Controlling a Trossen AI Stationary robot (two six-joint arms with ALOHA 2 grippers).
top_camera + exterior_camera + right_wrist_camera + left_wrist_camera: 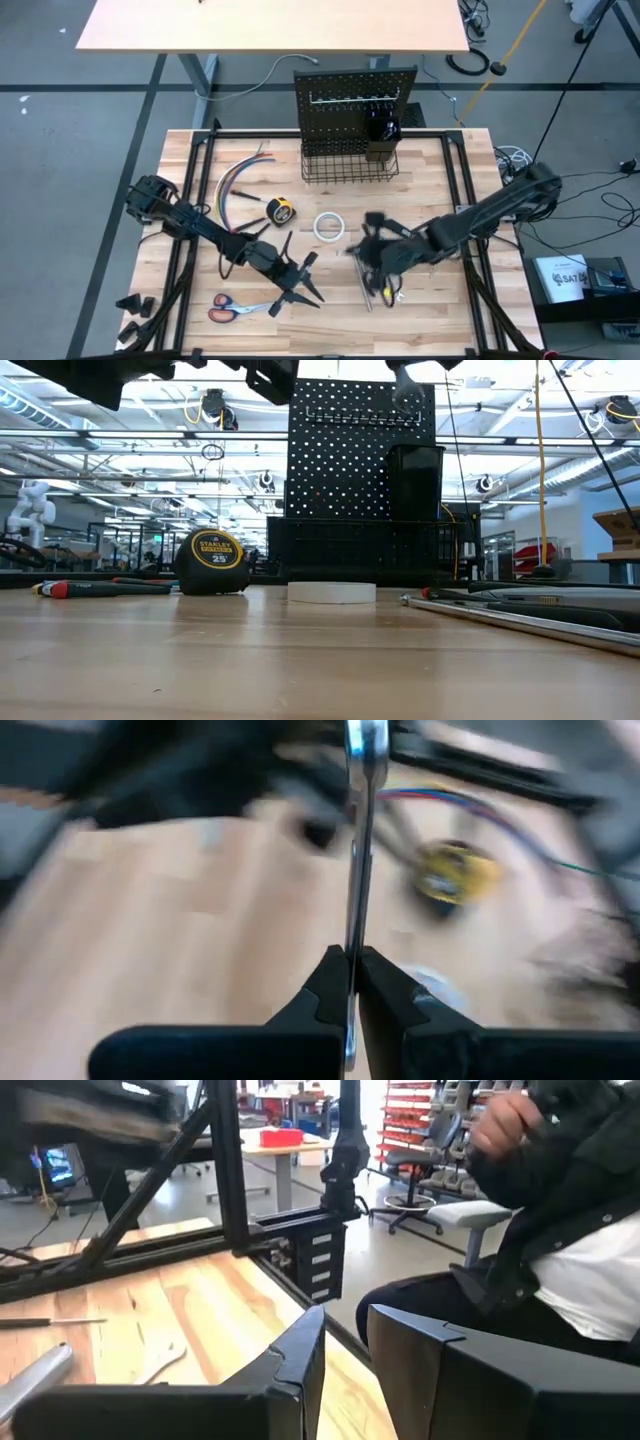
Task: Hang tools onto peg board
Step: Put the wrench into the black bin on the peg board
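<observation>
- My bench is a pale wooden tabletop [420, 170] ringed by a black frame, with grey floor around it and a second tan table at twelve o'clock.
- The peg board [355, 100] stands upright at twelve o'clock on the bench edge, its wire basket [348, 165] at its foot.
- Near centre lie a yellow tape measure [281, 210] and a white tape roll [329, 227]; coloured wires [235, 185] curl at ten o'clock.
- Orange-handled scissors [228, 307] lie at seven o'clock.
- A seated person [560, 1270] shows beyond the bench edge in my left wrist view.
- My right gripper [352, 985] is clamped tight on a silver wrench [360, 840], at about five o'clock from the tape roll, arm stretched in from three o'clock.
- My left gripper [300, 285] sits at six o'clock, jaws slightly parted on nothing, beside the scissors.
</observation>
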